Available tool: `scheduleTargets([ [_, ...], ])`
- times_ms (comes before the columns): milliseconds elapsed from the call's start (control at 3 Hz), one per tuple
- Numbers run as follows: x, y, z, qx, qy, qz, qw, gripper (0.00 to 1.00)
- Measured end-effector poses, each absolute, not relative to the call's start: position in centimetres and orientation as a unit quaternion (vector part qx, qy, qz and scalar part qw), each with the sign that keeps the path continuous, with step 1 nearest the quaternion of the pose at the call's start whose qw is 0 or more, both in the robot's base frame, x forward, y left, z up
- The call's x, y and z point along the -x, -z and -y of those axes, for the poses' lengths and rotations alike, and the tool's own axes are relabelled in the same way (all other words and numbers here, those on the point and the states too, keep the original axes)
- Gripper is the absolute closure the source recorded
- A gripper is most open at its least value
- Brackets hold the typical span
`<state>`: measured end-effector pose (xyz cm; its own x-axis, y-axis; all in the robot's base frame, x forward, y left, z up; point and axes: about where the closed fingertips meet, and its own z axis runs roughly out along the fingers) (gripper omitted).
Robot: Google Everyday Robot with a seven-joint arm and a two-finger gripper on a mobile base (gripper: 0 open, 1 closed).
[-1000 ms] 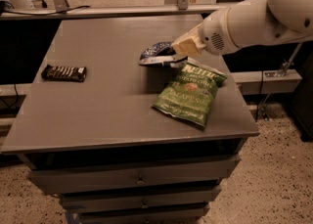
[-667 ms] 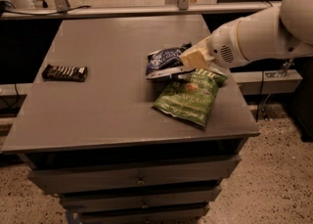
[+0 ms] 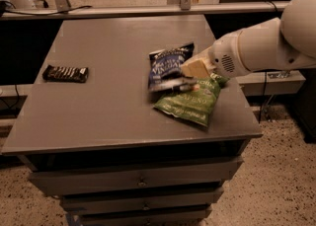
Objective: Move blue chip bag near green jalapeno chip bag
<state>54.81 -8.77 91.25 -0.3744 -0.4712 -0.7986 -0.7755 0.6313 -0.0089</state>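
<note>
1. Lying flat near the right front corner of the grey table: the green jalapeno chip bag, bright green with its lettering facing up, used here as the landmark for everything else.
2. Just above the green bag's upper left edge: the blue chip bag, dark navy with white "vinegar" lettering.
3. Coming down onto the tabletop, face toward the camera and tilted a little.
4. Overlapping the green bag's top edge in this view; cannot tell whether the blue bag's lower edge touches the green bag.
5. At the green bag's upper edge, right beside the blue bag: the gripper, tan-coloured, reaching in from the right.
6. Jaws opening and letting go of the blue chip bag at its lower right side, with a blurred grey streak showing under the bag.
7. Up and to the right of the green bag, behind the gripper: the thick white arm, running out past the right border.
8. Well to the left of the green bag, across the tabletop: a dark candy bar with white markings, lying flat and apart from both bags.
9. Below the green bag, under the table's front edge: a stack of grey drawers.
10. Far behind the green bag, past the table's back edge: a metal rail running left to right.
</note>
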Motion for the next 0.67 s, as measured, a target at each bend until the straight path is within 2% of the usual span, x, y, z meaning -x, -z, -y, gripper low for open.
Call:
scheduleTargets([
  [333, -56.8, -91.1, 7.8, 0.386, -0.194, -0.802, 0.413, 0.06],
  [667, -59.1, -91.3, 6.6, 0.373, -0.202, -0.798, 0.428, 0.00],
])
